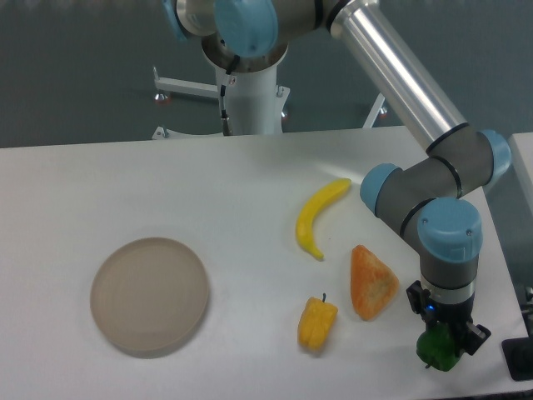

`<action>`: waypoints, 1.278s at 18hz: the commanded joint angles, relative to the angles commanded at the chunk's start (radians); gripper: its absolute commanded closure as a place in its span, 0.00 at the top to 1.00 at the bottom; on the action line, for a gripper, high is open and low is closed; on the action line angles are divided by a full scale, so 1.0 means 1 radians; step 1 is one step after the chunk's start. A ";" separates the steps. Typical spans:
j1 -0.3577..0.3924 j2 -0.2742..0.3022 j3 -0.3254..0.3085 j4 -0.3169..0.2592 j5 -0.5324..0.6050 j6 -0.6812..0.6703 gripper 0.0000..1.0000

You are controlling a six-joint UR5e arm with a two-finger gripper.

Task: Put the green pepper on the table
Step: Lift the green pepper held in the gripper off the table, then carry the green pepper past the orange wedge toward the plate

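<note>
pepper at the table's near right corner, directly under the gripper | jaws pinch it from above (contact with tabletop unclear) | carrying it left looks next | orange wedge just left

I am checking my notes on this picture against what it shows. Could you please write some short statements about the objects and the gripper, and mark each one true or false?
1. The green pepper is at the gripper, near the table's front right edge. True.
2. The plate holds the yellow pepper. False: the plate has nothing on it; the yellow pepper lies on the table to its right.
3. The banana lies farther back than the orange wedge. True.
4. The green pepper rests on the plate. False: it is far to the right of the plate.
5. The yellow pepper lies to the left of the orange wedge. True.
</note>
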 joint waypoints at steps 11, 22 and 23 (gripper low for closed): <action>-0.014 0.061 -0.075 -0.008 -0.009 -0.008 0.42; -0.075 0.395 -0.524 -0.005 -0.021 -0.144 0.42; -0.090 0.415 -0.552 -0.005 -0.020 -0.170 0.42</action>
